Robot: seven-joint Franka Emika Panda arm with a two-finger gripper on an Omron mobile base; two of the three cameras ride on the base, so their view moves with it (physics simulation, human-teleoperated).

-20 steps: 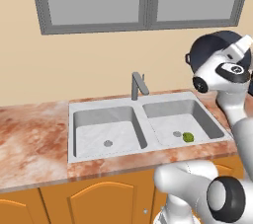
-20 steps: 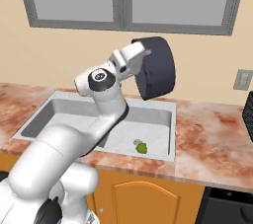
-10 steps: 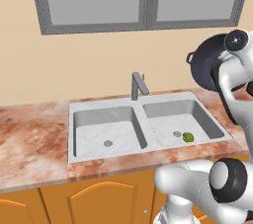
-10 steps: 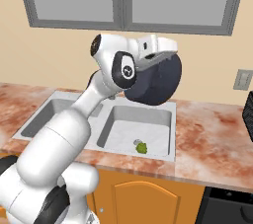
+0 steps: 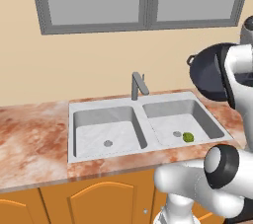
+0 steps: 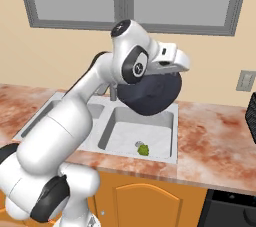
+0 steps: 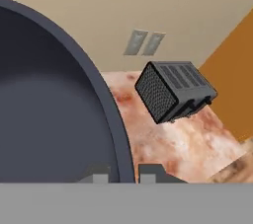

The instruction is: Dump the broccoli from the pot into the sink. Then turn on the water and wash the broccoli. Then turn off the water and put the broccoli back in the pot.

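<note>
The pot has swung lower since before; the broccoli lies unmoved.

Home kitchen: sink (dbl-basin), counter, cabinets.

Dark pot held tilted above sink; broccoli in right basin.

A marbled reddish countertop is seen above orange cabinet doors; a dark toaster is set below a wall outlet.
</note>
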